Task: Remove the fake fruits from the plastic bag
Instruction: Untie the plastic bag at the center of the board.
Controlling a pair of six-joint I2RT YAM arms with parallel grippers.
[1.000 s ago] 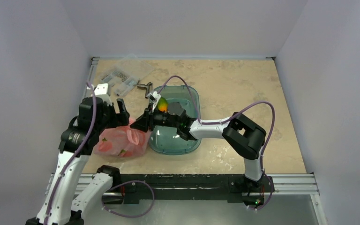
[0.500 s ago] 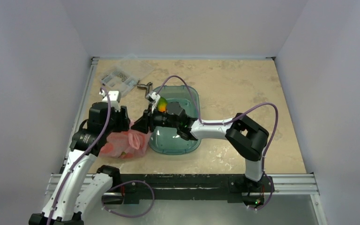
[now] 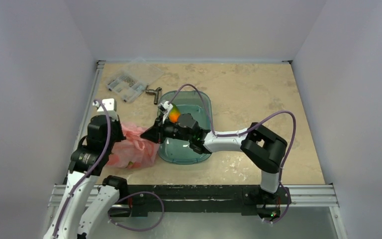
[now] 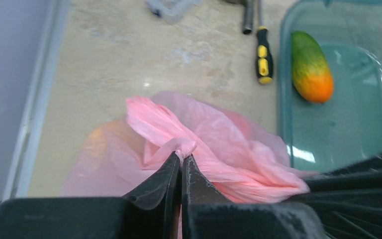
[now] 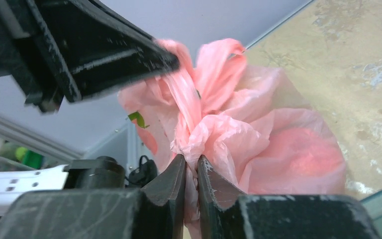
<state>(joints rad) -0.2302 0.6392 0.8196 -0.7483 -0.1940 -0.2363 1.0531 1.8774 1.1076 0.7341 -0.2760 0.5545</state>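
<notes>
- Overhead: the pink bag (image 3: 129, 152) lies by the worktop's (image 3: 258, 89) left edge, just beside the teal tub (image 3: 199, 155).
- Left wrist: the left claw (image 4: 181, 159) is pinched together on a twisted fold of thin, crinkly film at the bag's top.
- Right wrist: the right claw (image 5: 191, 164) is clamped on a neighbouring fold. The fruits (image 5: 303, 154) show only as coloured blurs inside. The film looks light, slippery and easy to tear, so the bunched folds near the mouth are the best places to hold.
</notes>
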